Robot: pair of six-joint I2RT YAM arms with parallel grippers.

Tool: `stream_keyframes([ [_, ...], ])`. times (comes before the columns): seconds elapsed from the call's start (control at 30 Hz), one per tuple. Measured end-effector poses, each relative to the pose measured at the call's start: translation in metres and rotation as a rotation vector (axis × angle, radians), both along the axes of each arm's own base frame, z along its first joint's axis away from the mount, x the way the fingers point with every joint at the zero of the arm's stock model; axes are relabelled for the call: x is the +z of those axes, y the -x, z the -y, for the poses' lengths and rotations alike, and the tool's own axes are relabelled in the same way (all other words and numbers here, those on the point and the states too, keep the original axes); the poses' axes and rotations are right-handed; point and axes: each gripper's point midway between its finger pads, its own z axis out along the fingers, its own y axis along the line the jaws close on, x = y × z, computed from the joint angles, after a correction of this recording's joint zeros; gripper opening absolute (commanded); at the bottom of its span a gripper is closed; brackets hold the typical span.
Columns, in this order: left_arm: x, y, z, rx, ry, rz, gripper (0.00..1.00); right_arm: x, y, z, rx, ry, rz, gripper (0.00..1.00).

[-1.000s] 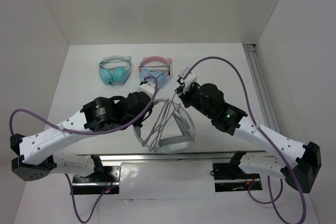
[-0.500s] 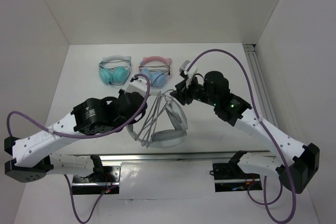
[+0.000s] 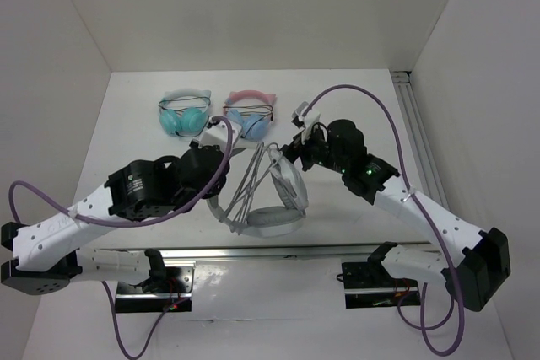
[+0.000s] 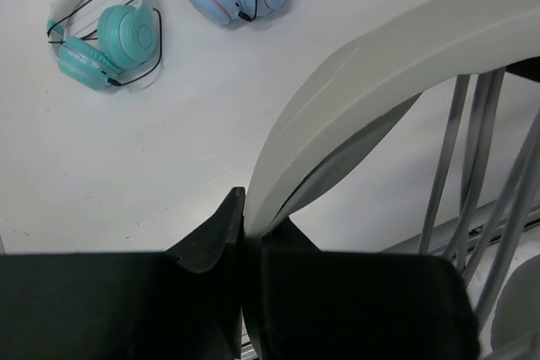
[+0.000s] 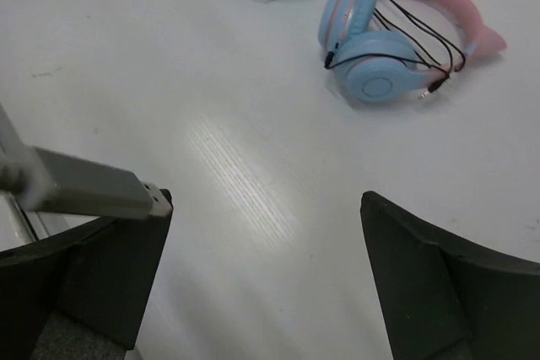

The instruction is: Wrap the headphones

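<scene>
left gripper (image 4: 245,238) pinched headphones (image 4: 380,65) by band, jaws pressed on it; right gripper (image 5: 263,208) spread wide, cable plug (image 5: 84,183) beside one finger.

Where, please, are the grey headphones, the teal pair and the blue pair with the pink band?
grey headphones (image 3: 272,222): top view, lower ear pad.
teal pair (image 4: 131,31): left wrist view, round ear cup.
blue pair (image 5: 380,76): right wrist view, nearer ear cup.

The headphones (image 3: 272,221) hung above the worktop (image 3: 363,107) between the left claw (image 4: 245,221) and right claw (image 5: 263,206); behind them (farther from the bases) one small pair (image 3: 184,114) sat left of a second small pair (image 3: 251,115).
</scene>
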Motion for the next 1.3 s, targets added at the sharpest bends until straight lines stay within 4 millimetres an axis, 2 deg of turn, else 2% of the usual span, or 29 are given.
stream_keyframes([
  [0.13,0.01,-0.003,0.0,0.031,0.051,0.03,0.0,-0.006,-0.001,0.019,-0.112,-0.018,0.004,1.0],
  [0.3,0.022,-0.009,0.0,0.091,0.117,0.068,0.0,-0.003,-0.005,0.04,-0.229,-0.039,0.016,1.0],
  [0.47,0.029,-0.021,-0.021,0.237,0.17,0.09,0.0,-0.002,-0.014,0.059,-0.371,-0.053,0.002,1.0],
  [0.7,0.025,-0.045,-0.052,0.414,0.219,0.086,0.0,-0.015,-0.028,0.106,-0.698,-0.007,-0.077,1.0],
  [0.77,0.017,-0.047,-0.053,0.427,0.216,0.076,0.0,-0.015,-0.028,0.117,-0.77,-0.006,-0.091,1.0],
  [0.87,-0.008,-0.049,-0.053,0.459,0.204,0.036,0.0,-0.009,-0.024,0.129,-0.841,-0.031,-0.105,1.0],
  [1.1,-0.071,-0.041,-0.068,0.563,0.179,-0.06,0.0,0.006,-0.01,0.133,-0.839,-0.119,-0.126,1.0],
  [1.3,-0.104,-0.025,-0.07,0.608,0.23,-0.112,0.0,0.006,-0.002,0.132,-0.824,-0.152,-0.143,1.0],
])
